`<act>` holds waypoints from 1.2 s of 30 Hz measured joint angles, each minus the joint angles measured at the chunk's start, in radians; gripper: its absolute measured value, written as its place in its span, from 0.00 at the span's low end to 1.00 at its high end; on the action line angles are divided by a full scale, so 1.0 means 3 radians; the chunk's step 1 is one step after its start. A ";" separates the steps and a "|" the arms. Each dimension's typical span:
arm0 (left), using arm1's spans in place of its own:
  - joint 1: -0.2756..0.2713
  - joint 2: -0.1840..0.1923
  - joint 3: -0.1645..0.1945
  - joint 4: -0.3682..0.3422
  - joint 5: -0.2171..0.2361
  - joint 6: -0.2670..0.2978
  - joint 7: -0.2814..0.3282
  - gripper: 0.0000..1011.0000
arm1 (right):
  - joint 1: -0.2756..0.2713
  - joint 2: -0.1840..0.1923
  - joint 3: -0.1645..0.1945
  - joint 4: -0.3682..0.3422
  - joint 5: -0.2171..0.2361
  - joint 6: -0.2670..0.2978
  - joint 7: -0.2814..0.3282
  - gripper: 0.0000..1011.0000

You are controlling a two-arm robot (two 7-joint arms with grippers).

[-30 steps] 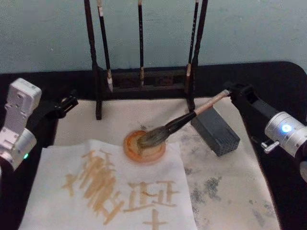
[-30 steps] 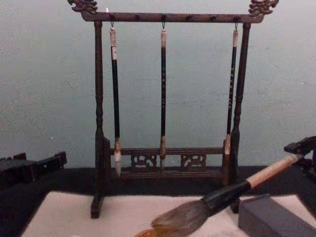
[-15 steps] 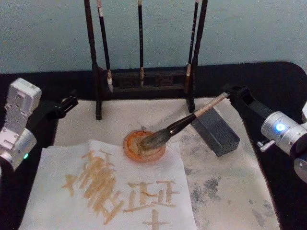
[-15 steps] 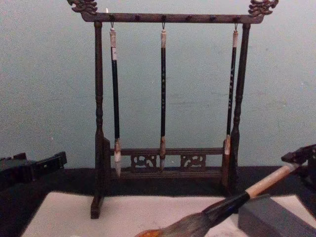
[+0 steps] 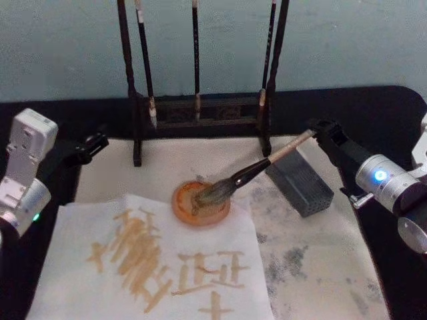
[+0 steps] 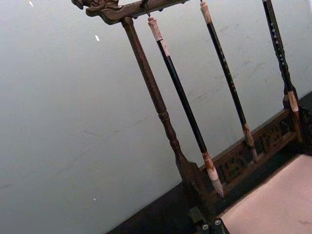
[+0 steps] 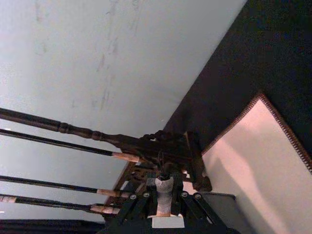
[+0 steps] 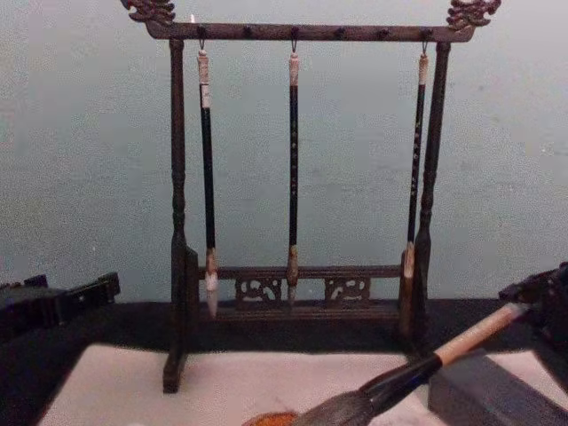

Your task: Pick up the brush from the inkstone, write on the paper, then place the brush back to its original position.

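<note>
The brush lies slanted, its bushy tuft resting in the inkstone, a round orange dish. My right gripper is shut on the pale upper handle, just above a dark grey block. The right wrist view shows the fingers clamped on the tan handle. From the chest the brush slopes down from the right gripper. The paper lies front left, covered in tan strokes. My left gripper is parked at the table's left edge.
A dark wooden rack with three slim hanging brushes stands at the back. A stained beige felt mat covers the table under the paper and dish. The rack post is close to my left wrist.
The right gripper has sunk lower with the brush. The handle now sits closer to the grey block and the tuft has settled deeper into the dish. The left arm has not moved.
</note>
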 joint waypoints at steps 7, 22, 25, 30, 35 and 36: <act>0.0000 0.0000 0.0000 0.0000 0.0000 0.0000 0.0000 0.99 | 0.0041 -0.0016 -0.0046 0.0082 0.0039 -0.0070 -0.0024 0.18; 0.0000 0.0000 0.0000 0.0000 0.0000 0.0000 0.0000 0.99 | 0.0054 0.0002 -0.0107 0.0125 0.0180 -0.0183 -0.0052 0.18; 0.0000 0.0000 0.0000 0.0000 0.0000 0.0000 0.0000 0.99 | 0.0056 0.0010 -0.0120 0.0125 0.0192 -0.0201 -0.0056 0.18; 0.0000 0.0000 0.0000 0.0000 0.0000 0.0000 0.0000 0.99 | 0.0063 0.0031 -0.0154 0.0131 0.0219 -0.0235 -0.0060 0.18; 0.0000 0.0000 0.0000 0.0000 0.0000 0.0000 0.0000 0.99 | 0.0071 0.0054 -0.0186 0.0135 0.0243 -0.0270 -0.0063 0.18; 0.0000 0.0000 0.0000 0.0000 0.0000 0.0000 0.0000 0.99 | 0.0072 0.0057 -0.0191 0.0136 0.0247 -0.0274 -0.0063 0.18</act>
